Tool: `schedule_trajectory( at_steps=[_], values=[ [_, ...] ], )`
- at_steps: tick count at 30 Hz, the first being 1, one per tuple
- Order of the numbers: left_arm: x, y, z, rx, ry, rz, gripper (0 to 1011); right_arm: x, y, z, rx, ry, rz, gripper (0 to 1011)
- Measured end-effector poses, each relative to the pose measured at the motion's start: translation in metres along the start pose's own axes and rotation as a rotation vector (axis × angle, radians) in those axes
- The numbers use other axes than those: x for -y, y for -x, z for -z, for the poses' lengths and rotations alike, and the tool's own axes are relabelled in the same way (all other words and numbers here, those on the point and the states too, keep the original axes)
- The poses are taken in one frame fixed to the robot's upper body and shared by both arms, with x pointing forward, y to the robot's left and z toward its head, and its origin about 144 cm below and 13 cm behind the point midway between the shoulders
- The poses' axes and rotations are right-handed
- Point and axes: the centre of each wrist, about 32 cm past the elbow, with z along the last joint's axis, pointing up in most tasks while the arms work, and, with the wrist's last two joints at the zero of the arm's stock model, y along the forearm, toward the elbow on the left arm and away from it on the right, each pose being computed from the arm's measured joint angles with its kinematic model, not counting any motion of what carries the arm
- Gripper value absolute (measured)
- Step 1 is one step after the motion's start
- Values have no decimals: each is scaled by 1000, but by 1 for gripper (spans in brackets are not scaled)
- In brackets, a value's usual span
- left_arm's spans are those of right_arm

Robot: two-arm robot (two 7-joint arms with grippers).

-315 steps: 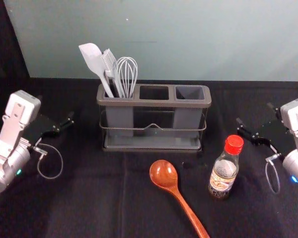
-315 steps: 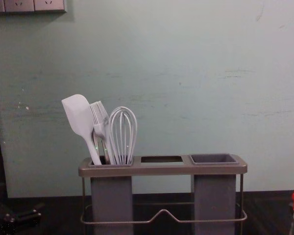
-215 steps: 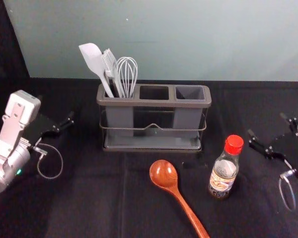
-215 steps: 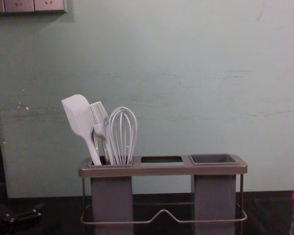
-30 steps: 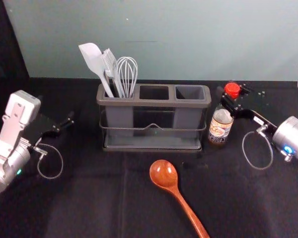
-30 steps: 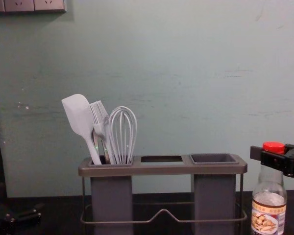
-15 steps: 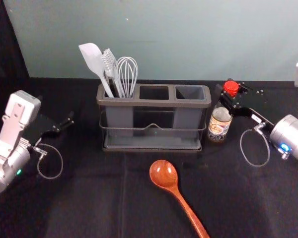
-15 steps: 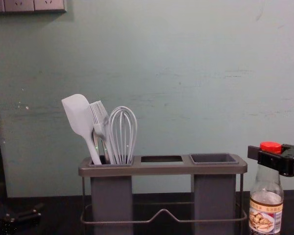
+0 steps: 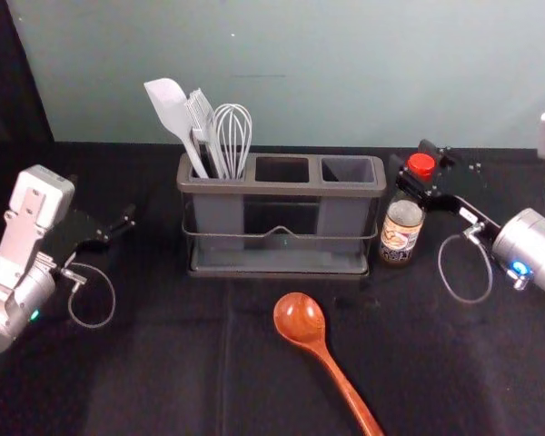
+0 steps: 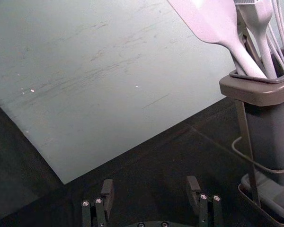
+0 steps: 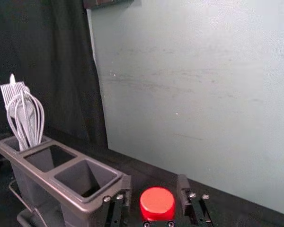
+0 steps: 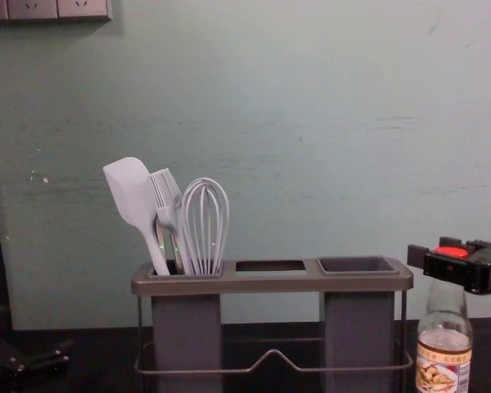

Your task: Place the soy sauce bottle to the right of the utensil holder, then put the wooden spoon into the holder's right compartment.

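The soy sauce bottle (image 9: 401, 231) stands upright just right of the utensil holder (image 9: 282, 189). At its neck and cap is my right gripper (image 9: 411, 157); in the right wrist view, gaps show between the red cap (image 11: 157, 203) and both fingers of that open right gripper (image 11: 154, 184). The chest view has the bottle (image 12: 444, 352) beside the holder's right end. The wooden spoon (image 9: 300, 318) lies in front of the holder, bowl toward it, handle toward the near right. My left gripper (image 9: 102, 200) is parked at the left; the left wrist view shows this left gripper (image 10: 150, 187) open.
A spatula (image 9: 168, 107), a brush (image 9: 202, 116) and a whisk (image 9: 233, 134) stand in the holder's left compartment. The middle and right compartments (image 9: 348, 170) hold nothing visible. A wall (image 9: 345, 73) rises behind the table.
A little earlier the bottle shifted slightly left, toward the holder, along with my right gripper. Its fingers have since spread apart around the cap. The left arm and spoon are unmoved.
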Motion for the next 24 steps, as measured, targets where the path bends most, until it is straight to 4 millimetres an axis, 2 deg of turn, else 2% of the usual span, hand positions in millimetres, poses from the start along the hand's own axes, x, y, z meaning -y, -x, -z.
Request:
schedule_trajectory(
  at_steps=[4, 8, 11, 14, 24],
  values=[
    [0, 0, 0, 0, 0, 0, 1005, 2, 0, -8, 10, -20, -2, 728],
    [0, 0, 0, 0, 0, 0, 1005, 6, 0, -15, 21, -35, -3, 804],
    [0, 0, 0, 0, 0, 0, 1005, 12, 1, -23, 40, -46, -3, 925],
    [0, 0, 0, 0, 0, 0, 1005, 16, 3, -28, 50, -45, -3, 998],
    [0, 0, 0, 0, 0, 0, 1005, 37, 23, -36, 87, -16, -31, 1004]
  ],
)
